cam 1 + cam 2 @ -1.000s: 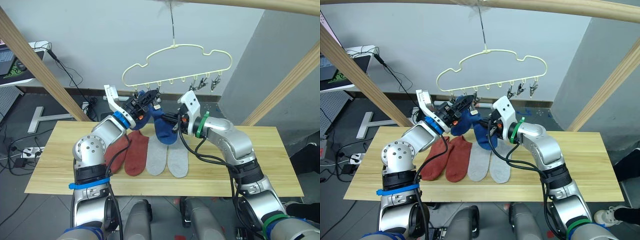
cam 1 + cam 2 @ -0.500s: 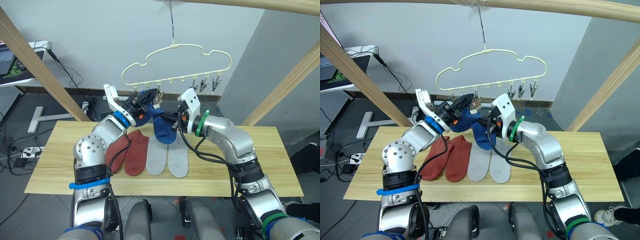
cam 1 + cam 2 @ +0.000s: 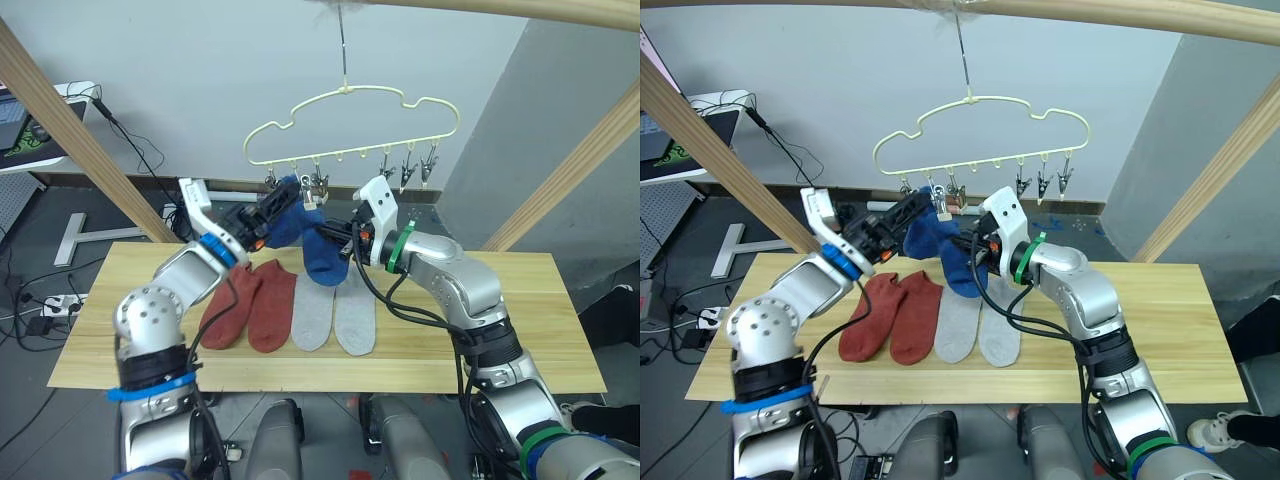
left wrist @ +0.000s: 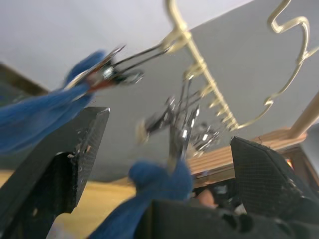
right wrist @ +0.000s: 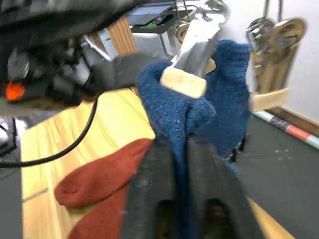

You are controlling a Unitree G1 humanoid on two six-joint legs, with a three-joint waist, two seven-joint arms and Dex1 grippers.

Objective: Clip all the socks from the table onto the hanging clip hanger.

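The clip hanger (image 3: pixel 352 125) hangs from a wooden rail above the far edge of the table (image 3: pixel 560 330); two blue socks (image 3: pixel 322 252) hang at its clips near the left end; the right gripper (image 3: pixel 962 243) has its fingers pressed together on the lower blue sock just under a clip; the left gripper (image 3: pixel 262 214) stands with its fingers wide apart and holds nothing, just beside the other blue sock; two rust-red socks (image 3: pixel 248 306) and two grey socks (image 3: pixel 335 318) lie side by side on the table, near its middle.
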